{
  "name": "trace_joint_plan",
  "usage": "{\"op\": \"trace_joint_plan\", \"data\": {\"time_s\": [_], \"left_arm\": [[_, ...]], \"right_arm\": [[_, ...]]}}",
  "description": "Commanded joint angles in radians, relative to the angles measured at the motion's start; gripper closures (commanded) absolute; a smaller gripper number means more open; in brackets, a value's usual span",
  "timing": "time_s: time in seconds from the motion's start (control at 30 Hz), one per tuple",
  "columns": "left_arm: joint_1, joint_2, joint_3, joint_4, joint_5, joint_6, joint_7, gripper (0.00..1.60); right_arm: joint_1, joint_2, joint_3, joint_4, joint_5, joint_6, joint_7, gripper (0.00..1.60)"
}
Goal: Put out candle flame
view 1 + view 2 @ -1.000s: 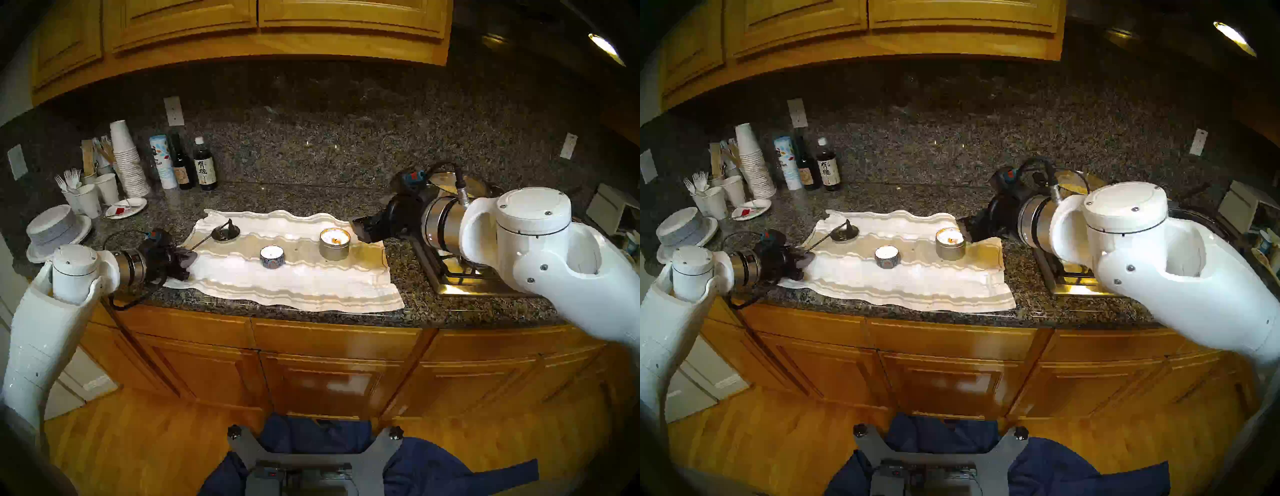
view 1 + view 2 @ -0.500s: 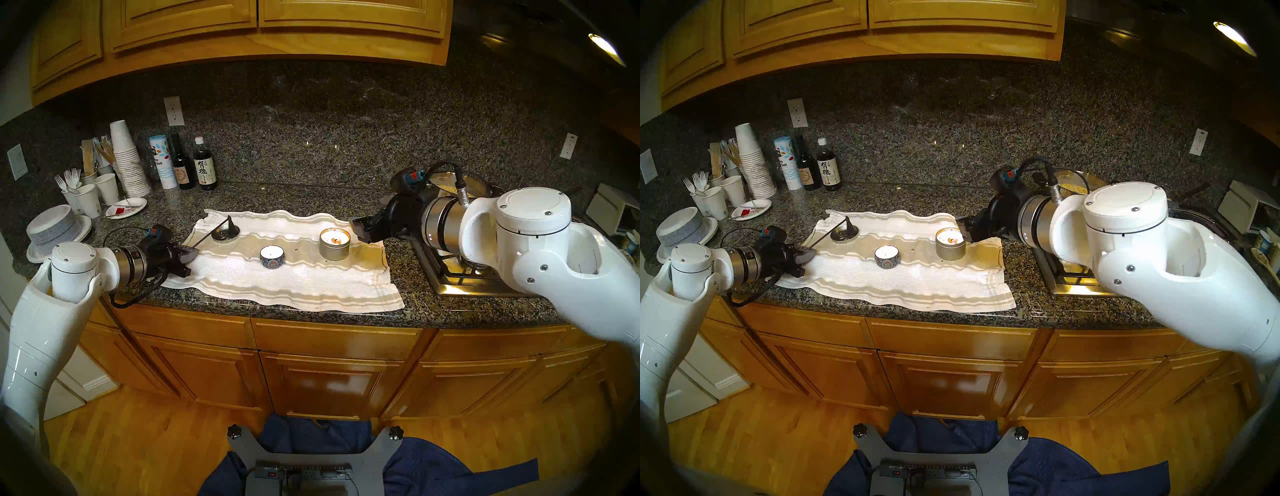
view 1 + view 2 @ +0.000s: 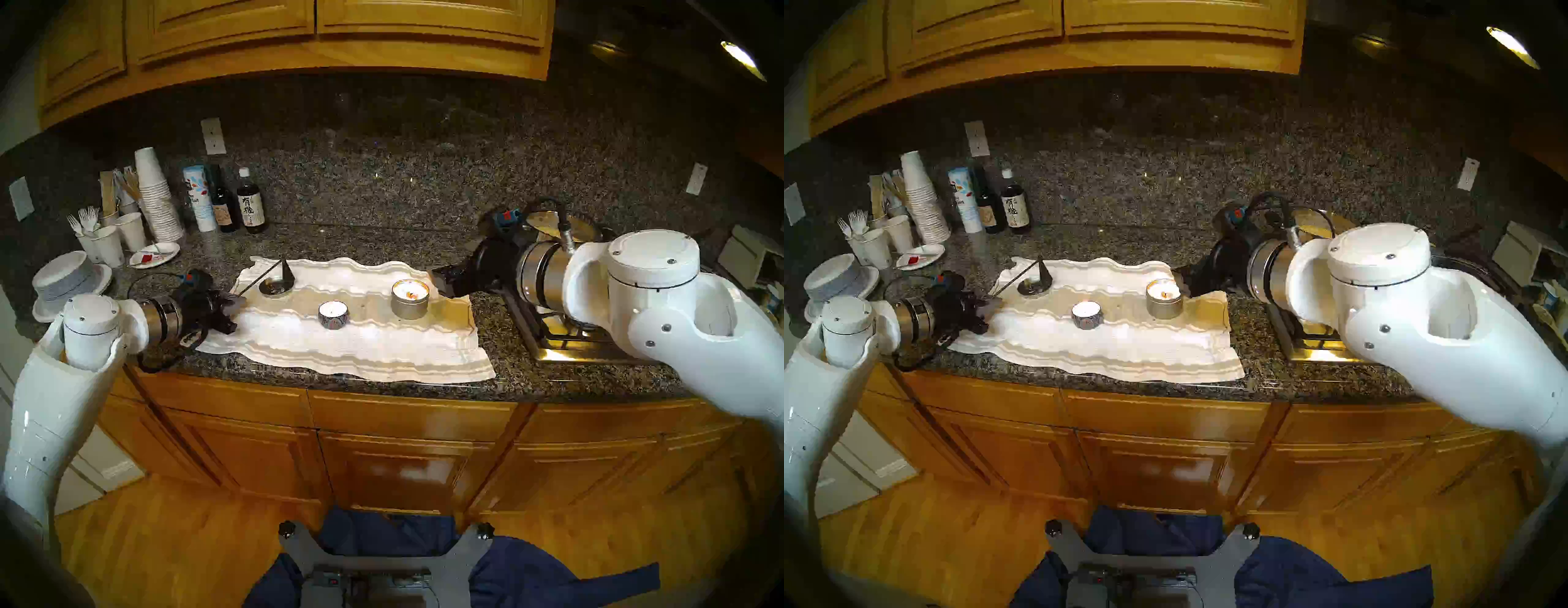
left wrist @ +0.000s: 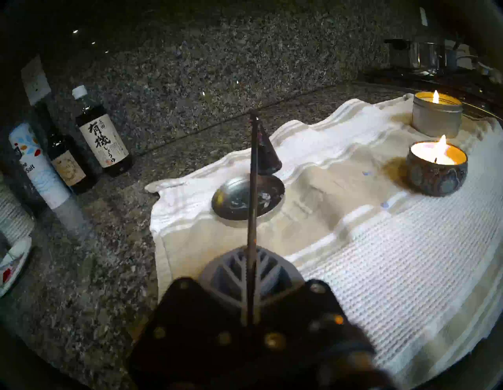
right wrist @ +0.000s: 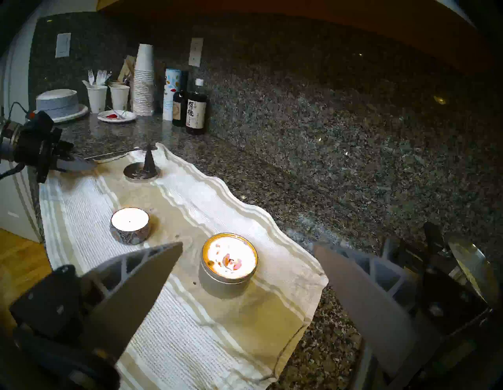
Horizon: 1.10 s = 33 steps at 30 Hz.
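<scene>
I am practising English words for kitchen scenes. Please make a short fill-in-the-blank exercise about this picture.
1. The left pincer is shut on the handle of the ____.
2. The number of candles burning on the towel is ____.
3. The right pincer hangs open near the ____ candle tin.

Missing words: snuffer; two; silver

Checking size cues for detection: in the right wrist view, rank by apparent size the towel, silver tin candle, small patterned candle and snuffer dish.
1. Towel, by far the largest.
2. Silver tin candle.
3. Small patterned candle.
4. Snuffer dish; it lies farther from the camera.
</scene>
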Motion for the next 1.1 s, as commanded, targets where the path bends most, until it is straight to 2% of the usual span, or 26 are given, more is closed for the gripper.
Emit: {"op": "trace_joint_plan", "data": {"time_s": [0.0, 0.27, 0.43, 0.87, 1.07], "left_arm": [[-0.046, 0.04, -0.051, -0.068, -0.019, -0.032, -0.039, 1.6], [0.025, 0.056, -0.127, -0.146, -0.059, -0.047, -0.126, 1.6], [0.069, 0.045, -0.182, -0.189, -0.074, -0.041, -0.16, 1.6], [0.077, 0.037, -0.182, -0.235, -0.084, -0.032, -0.187, 1.6], [0.127, 0.04, -0.204, -0.251, -0.072, -0.023, -0.205, 1.6]], "right_arm": [[0.024, 0.0, 0.023, -0.001, -0.005, -0.007, -0.002, 0.0], [0.024, 0.001, 0.024, -0.001, -0.004, -0.007, -0.002, 0.0], [0.024, 0.001, 0.024, -0.001, -0.004, -0.007, -0.002, 0.0], [0.025, 0.001, 0.024, -0.001, -0.004, -0.007, -0.001, 0.0], [0.025, 0.001, 0.024, -0.001, -0.004, -0.007, -0.001, 0.0]]}}
